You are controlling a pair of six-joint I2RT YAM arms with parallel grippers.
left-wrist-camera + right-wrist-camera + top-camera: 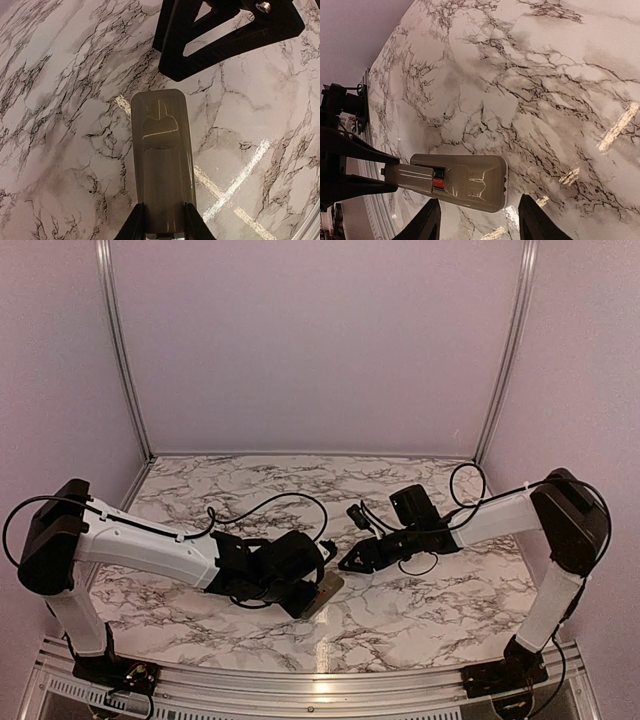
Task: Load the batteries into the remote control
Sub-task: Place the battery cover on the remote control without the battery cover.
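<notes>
Down at the near edge of the marble-patterned desk [420, 625], bolted side by side: the two arm bases [500, 675]. Just beyond, about midway between the left and right edges and nearer the near edge than the far one: the left hand [163, 223], clamped on the remote control's battery cover, black fingers [134, 225] pressed to its two long sides. The remote control shows its grey-beige back upward, buttons out of sight. Points away from the left hand toward the right one, rounded free end sticking out. Cannot tell whether that end touches the desk; casts a shadow on the marble underneath. In the back, a flat grey cover [410, 176] over the stretch of recess nearest the left hand, then a narrow open gap. In that gap, the batteries [438, 178]: a bit of orange-red beside a bit of dark, seated inside the remote control, mostly hidden. A little farther, past the free end: the right hand [480, 222], fingers [427, 222] apart with nothing between them, the remote control's tip just ahead of the fingertips and clear of them. Beyond both, marble veining up to the far edge, then pale walls [320, 340] and two metal rails [120, 350] rising from the far corners.
</notes>
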